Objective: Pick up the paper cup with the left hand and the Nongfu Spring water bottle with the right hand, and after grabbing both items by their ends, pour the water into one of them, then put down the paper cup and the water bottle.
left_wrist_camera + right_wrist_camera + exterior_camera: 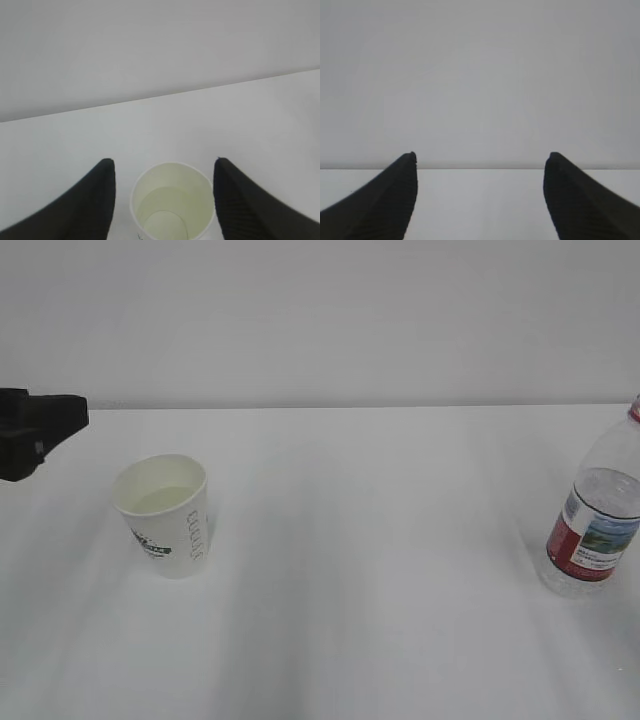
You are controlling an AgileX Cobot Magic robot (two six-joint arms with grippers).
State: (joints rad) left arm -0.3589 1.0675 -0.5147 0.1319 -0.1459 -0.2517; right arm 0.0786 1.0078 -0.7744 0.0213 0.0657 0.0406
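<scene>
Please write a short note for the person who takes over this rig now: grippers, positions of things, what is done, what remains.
Left gripper: open, empty, fingers well above the table, clear of the cup.
Right gripper: open, empty, only table ahead.
Cup: upright on the table's left, water inside.
Bottle: upright at the far right edge, partly full.
Done: pouring appears finished, both items set down.
Left: probably only pulling the arms back.

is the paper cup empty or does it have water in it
It has water in it. The paper cup stands upright on the table, and both the left wrist and exterior views show a pale pool of water partway up inside.
</scene>
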